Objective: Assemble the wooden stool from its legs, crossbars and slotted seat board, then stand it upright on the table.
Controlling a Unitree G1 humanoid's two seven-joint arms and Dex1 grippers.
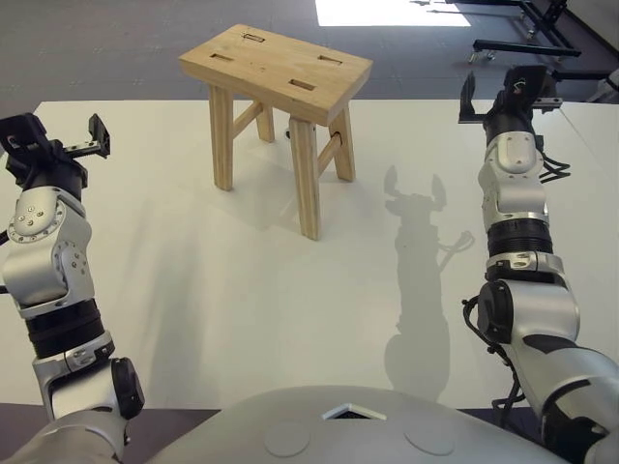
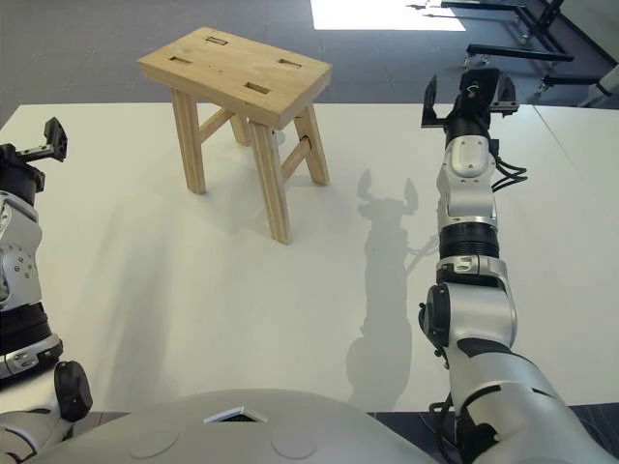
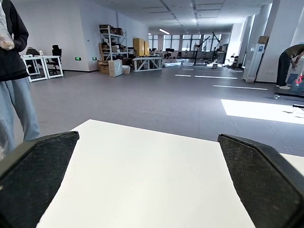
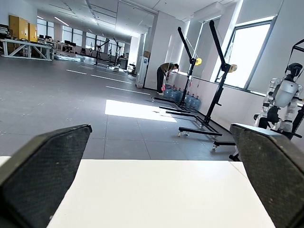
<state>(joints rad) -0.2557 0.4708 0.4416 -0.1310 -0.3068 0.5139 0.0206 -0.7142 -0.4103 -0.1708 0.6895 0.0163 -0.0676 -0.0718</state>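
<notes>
Both end effectors were spread apart and held nothing: I saw the left end effector raised over the desk's left edge, and the right end effector raised near the far edge toward the right corner. The wooden stool stood upright on the desk close to the far edge, roughly midway along it. Its legs rested on the surface, with crossbars between them and the slotted seat board on top. It was well apart from both arms. Beyond the desk lay grey floor and black stands.
</notes>
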